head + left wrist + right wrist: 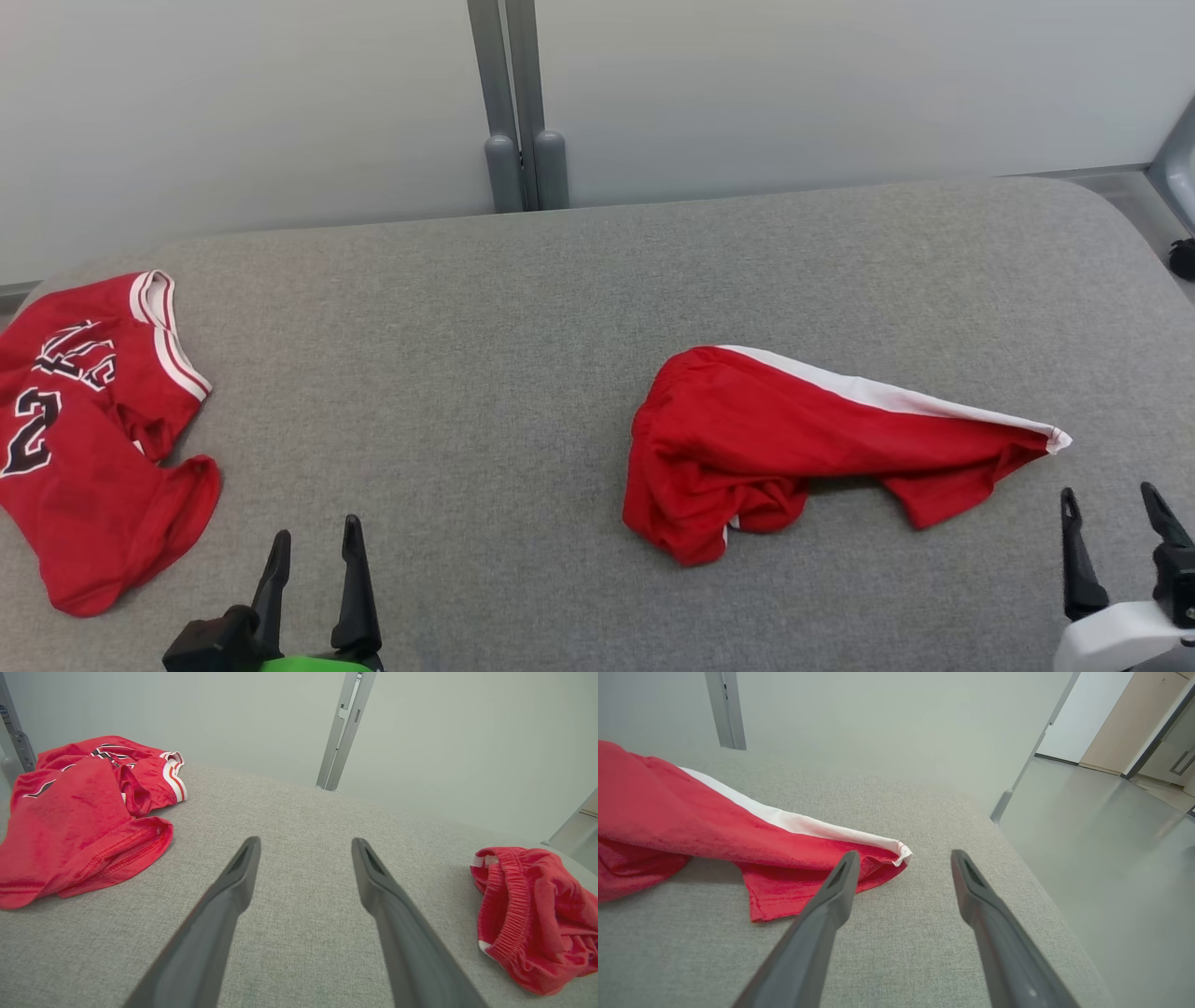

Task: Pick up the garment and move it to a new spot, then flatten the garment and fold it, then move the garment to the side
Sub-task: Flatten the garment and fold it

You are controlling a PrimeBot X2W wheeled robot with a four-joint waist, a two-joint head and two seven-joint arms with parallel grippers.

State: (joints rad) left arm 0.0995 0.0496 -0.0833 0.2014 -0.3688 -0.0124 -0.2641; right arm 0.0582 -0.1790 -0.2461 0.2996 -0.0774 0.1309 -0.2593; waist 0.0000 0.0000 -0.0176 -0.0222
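The red fabric shorts with a white side stripe (794,439) lie crumpled on the grey padded table top (485,308), right of centre and toward the near edge. The bunched waistband end is at the left. One leg is drawn out to a point at the right, stripe uppermost, and its white-tipped corner rests flat on the padding. That stretched-out shape suggests the shorts were set down by that corner, so I judge the move to a new spot is done and the flattening has not begun, as the cloth is heaped and doubled over itself.

The right gripper (1108,493) sits just near of that corner, with its two dark fingers spread wide and nothing between them. In the right wrist view one finger crosses in front of the hem, but whether it touches the cloth I cannot tell. The left gripper (316,529) hangs over bare padding at the near left, fingers likewise apart and empty, about midway between the shorts and a red basketball jersey with white trim and black lettering (84,448) rumpled at the far left edge. It is well placed to take the waistband end.

Nothing here acts as a container, and the table top itself carries both garments, which lie well apart.
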